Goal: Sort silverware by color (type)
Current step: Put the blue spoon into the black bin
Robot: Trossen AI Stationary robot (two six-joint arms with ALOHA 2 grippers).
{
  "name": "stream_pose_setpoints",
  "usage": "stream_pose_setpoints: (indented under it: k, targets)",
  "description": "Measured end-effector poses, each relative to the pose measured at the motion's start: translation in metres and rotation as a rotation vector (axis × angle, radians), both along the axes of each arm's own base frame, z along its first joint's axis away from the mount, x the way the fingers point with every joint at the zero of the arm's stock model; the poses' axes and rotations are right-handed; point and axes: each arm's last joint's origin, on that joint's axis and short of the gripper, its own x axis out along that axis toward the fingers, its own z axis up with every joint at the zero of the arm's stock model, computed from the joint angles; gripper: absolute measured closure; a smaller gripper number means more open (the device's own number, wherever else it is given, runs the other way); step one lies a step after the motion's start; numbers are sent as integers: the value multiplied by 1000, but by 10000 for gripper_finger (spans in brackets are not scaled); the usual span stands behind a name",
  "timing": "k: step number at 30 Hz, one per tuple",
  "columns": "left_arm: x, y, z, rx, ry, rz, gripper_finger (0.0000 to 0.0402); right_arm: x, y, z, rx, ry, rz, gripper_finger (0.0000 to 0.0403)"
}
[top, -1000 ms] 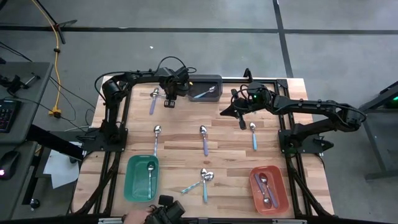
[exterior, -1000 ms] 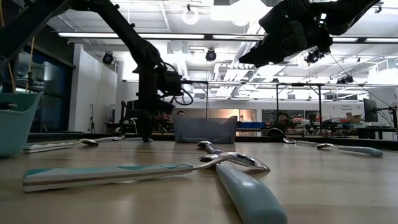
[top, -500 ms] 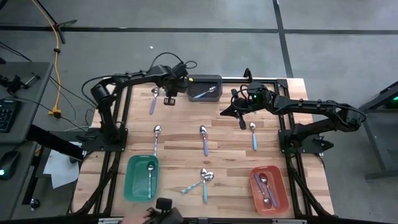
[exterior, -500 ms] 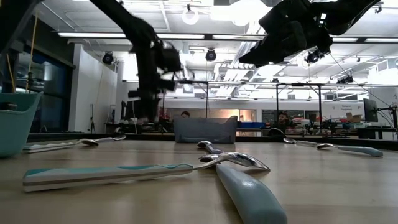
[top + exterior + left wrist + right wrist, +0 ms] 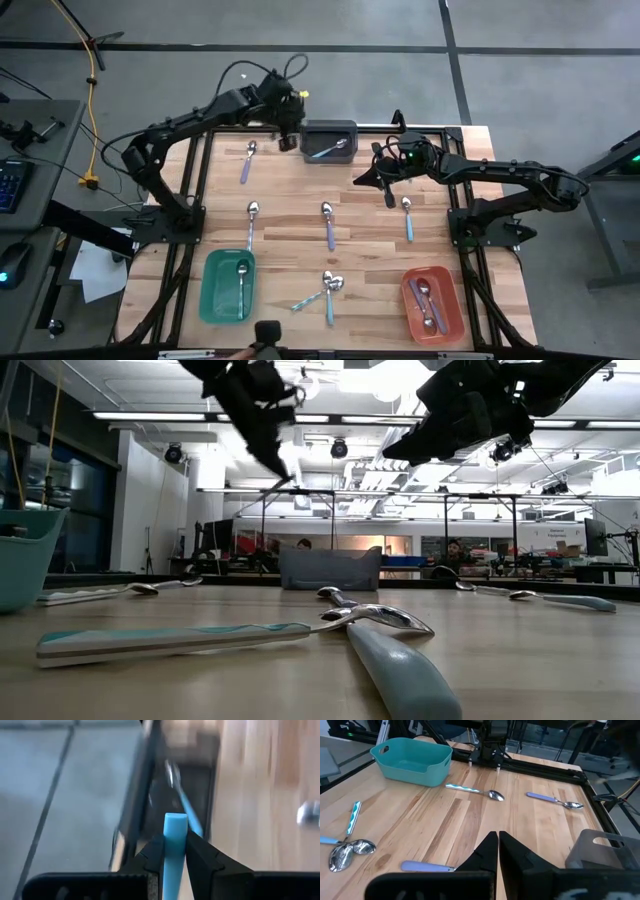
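My left gripper (image 5: 287, 135) hangs high over the table's far edge, just left of the grey bin (image 5: 346, 128), shut on a spoon with a light blue handle (image 5: 175, 827). In the low view it shows at the top (image 5: 262, 405). The bin holds another light blue spoon (image 5: 330, 150). My right gripper (image 5: 360, 181) waits in the air right of the bin, shut and empty (image 5: 497, 839). Loose spoons lie flat on the wood: a purple one (image 5: 246, 162), a teal one (image 5: 250, 222), a purple one (image 5: 329, 226), a light blue one (image 5: 407, 216). My left gripper pinches the light blue handle (image 5: 175, 836) between its two fingers, and the handle's flat end sticks out past the fingertips. The fingers slant downward toward the grey bin. The spoon is lifted clear of the table; its bowl is hidden behind the gripper.
A teal bin (image 5: 212, 290) with one spoon stands at the near left, an orange bin (image 5: 412, 305) with spoons at the near right. A small heap of spoons (image 5: 326, 288) lies between them. Black frame rails run along the table's edges.
My left gripper has risen from the table near the purple spoon and swung toward the far edge and the grey bin. It has tipped from pointing steeply down to slanting. My right gripper has kept still.
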Motion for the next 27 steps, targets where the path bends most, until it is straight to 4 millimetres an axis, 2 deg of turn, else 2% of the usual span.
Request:
stream_pose_setpoints:
  k: [6,10,14,19,22,27]
  targets:
    - [29,5,20,-40,-215,12,360,0,0,0,1,1,0,403]
    - [51,10,23,-84,-254,15,360,0,0,0,1,3,0,403]
    - [73,19,7,-137,-224,40,360,0,0,-1,3,7,-1,403]
    - [96,35,-22,-209,-180,93,360,0,0,-1,2,9,-4,403]
    - [104,42,-43,-248,-132,113,360,0,0,-1,4,13,-4,403]
    - [110,48,-66,-269,-82,116,360,-1,0,-1,5,16,-3,403]
